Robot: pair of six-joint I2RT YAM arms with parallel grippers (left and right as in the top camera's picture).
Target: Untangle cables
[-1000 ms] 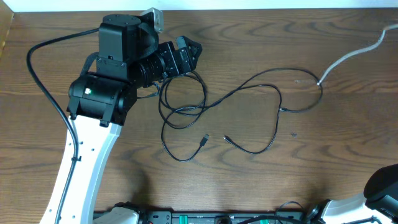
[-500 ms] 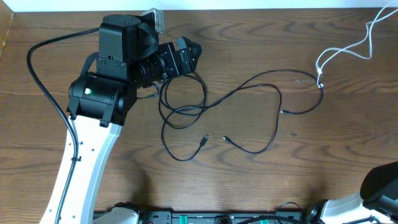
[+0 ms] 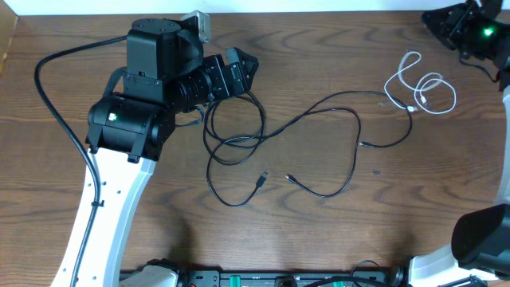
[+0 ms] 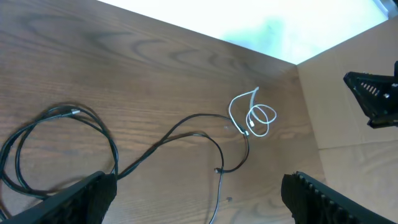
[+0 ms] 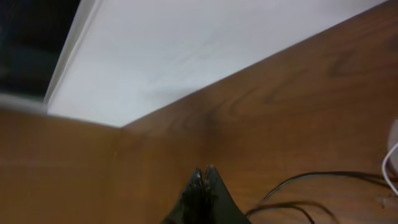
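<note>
Several thin black cables [image 3: 319, 108] lie tangled across the middle of the table, with loops [image 3: 235, 127] just below my left gripper [image 3: 245, 68]. That gripper is open and empty above the loops; in the left wrist view [image 4: 199, 205] its fingers stand wide apart over a black loop [image 4: 62, 143]. The short white cord [image 3: 418, 88] lies coiled at the right, touching the far end of a black cable; it also shows in the left wrist view [image 4: 252, 115]. My right gripper [image 3: 437, 17] is at the far right corner, shut and empty [image 5: 204, 171].
Two loose plug ends [image 3: 263, 177] lie near the table's middle. A thick black arm cable [image 3: 48, 88] curves along the left side. The table's back edge meets a white wall [image 5: 186, 50]. The right arm's base [image 3: 482, 239] stands at the lower right.
The white cord, earlier stretched up and off the right edge, now lies coiled on the table. My right gripper has come into view at the far right corner. The left arm has not moved.
</note>
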